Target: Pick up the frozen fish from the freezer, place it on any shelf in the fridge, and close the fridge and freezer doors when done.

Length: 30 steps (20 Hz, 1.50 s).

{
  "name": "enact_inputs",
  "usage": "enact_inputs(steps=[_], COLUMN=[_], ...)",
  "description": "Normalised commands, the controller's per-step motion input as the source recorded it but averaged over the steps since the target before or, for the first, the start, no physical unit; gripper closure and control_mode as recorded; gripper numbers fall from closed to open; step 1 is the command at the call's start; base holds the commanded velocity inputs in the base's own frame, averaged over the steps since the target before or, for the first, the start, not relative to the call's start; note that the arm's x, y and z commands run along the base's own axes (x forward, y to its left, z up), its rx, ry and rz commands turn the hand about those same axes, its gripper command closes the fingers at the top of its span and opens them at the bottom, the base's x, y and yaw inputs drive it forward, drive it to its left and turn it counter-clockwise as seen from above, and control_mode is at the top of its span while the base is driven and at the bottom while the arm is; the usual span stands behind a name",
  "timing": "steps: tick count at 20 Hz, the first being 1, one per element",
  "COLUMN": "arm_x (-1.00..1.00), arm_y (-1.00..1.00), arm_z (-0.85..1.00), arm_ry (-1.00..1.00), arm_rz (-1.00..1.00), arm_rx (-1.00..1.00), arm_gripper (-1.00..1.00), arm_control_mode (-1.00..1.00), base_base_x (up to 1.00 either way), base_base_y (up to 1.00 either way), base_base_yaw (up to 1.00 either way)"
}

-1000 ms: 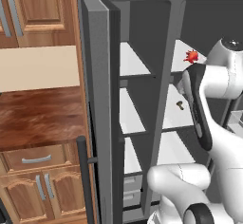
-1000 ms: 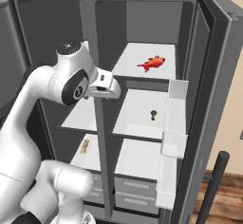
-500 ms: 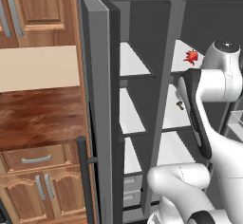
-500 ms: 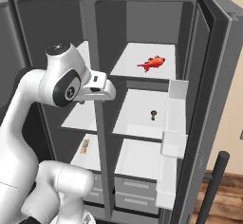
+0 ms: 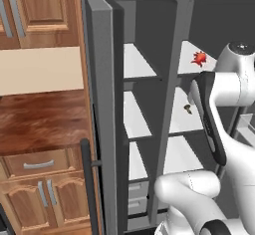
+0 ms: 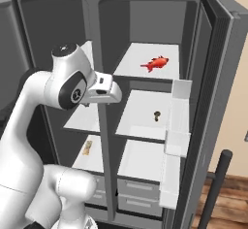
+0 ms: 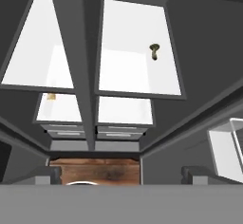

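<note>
The frozen fish (image 6: 155, 63) (image 5: 198, 58), small and red-orange, lies on the top white shelf (image 6: 138, 70) of the fridge (image 6: 145, 9), the wider right-hand compartment. My gripper (image 6: 108, 90) hovers in front of the divider, to the left of and below the fish and well apart from it. It is open and holds nothing. Seen from the hand, the fingertips (image 7: 47, 174) stand far apart. The freezer (image 5: 135, 62) is the narrow left compartment. Both doors stand open: the left one (image 5: 99, 104) and the right one with white bins (image 6: 177, 126).
A tiny dark brownish item (image 6: 157, 116) (image 7: 154, 50) sits on the middle fridge shelf. A small tan item (image 6: 87, 148) lies on a lower freezer shelf. White drawers (image 6: 138, 189) fill the bottom. Wooden cabinets and a counter (image 5: 40, 124) stand to the left.
The arm has shifted slightly in front of the divider, its elbow sinking a little. The fish has stayed put on the top shelf. The gripper has stayed open.
</note>
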Motion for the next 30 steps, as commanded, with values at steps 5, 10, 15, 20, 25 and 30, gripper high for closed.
enact_inputs(steps=[5, 10, 15, 20, 25, 30], arm_x=[0.00, 0.00, 0.00, 0.00, 0.00, 0.00], arm_y=[0.00, 0.00, 0.00, 0.00, 0.00, 0.00], arm_z=[0.00, 0.00, 0.00, 0.00, 0.00, 0.00], arm_ry=[0.00, 0.00, 0.00, 0.00, 0.00, 0.00], arm_rz=[0.00, 0.00, 0.00, 0.00, 0.00, 0.00], arm_rx=[0.00, 0.00, 0.00, 0.00, 0.00, 0.00], arm_gripper=[-1.00, -1.00, -1.00, -1.00, -1.00, -1.00], arm_control_mode=[1.00, 1.00, 1.00, 1.00, 1.00, 1.00], base_base_x=[-0.66, -0.58, -0.40, -0.38, -0.66, -0.62], base_base_y=[-0.10, -0.13, -0.12, -0.13, -0.07, -0.04], base_base_yaw=[0.02, 0.01, 0.00, 0.00, 0.00, 0.00])
